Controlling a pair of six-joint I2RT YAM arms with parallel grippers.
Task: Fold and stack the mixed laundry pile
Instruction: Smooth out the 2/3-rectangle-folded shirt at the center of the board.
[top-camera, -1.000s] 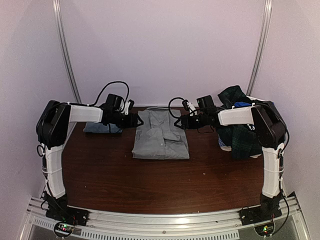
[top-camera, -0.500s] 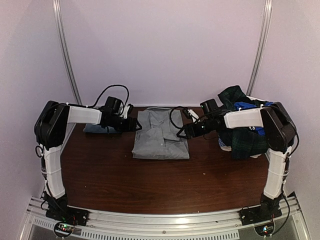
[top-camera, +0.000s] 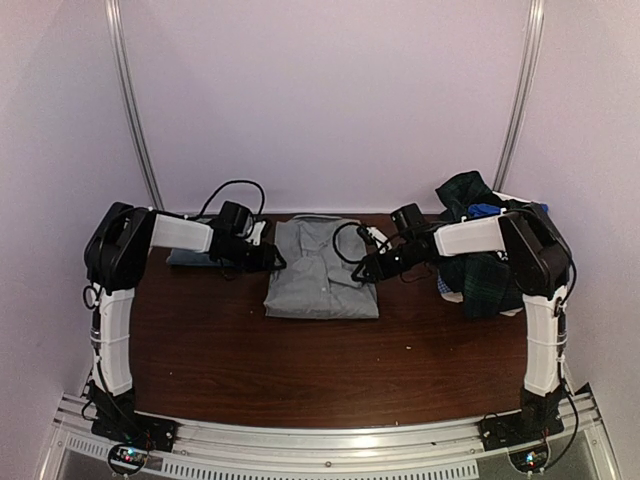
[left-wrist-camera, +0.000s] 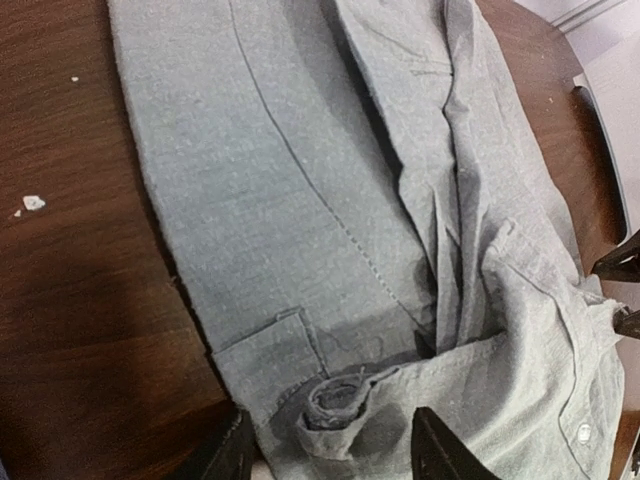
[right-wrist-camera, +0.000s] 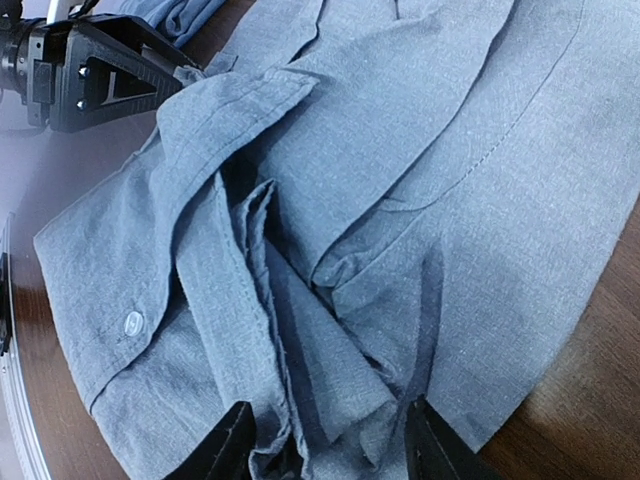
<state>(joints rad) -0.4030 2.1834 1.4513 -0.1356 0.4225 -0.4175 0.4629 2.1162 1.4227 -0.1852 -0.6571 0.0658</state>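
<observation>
A grey button-up shirt (top-camera: 322, 272), folded into a rectangle, lies mid-table. My left gripper (top-camera: 272, 258) is at its left edge. In the left wrist view the left gripper (left-wrist-camera: 335, 452) stands open, its fingers (left-wrist-camera: 228, 452) either side of a rolled cuff (left-wrist-camera: 340, 398) without touching it. My right gripper (top-camera: 366, 270) is at the shirt's right edge. In the right wrist view the right gripper (right-wrist-camera: 325, 452) is open astride bunched folds of the shirt (right-wrist-camera: 340, 300). The mixed laundry pile (top-camera: 482, 272), mostly dark plaid with some bright blue, is heaped at the far right behind the right arm.
A small flat stack of folded blue-grey garments (top-camera: 192, 257) sits at the back left, partly behind the left arm. Bare dark wooden table (top-camera: 320, 360) stretches in front of the shirt. Pale walls close the back and both sides.
Both grippers have come down and nearer onto the shirt's side edges. The right one shifted a little toward the front along the right edge. Both pairs of jaws have narrowed somewhat.
</observation>
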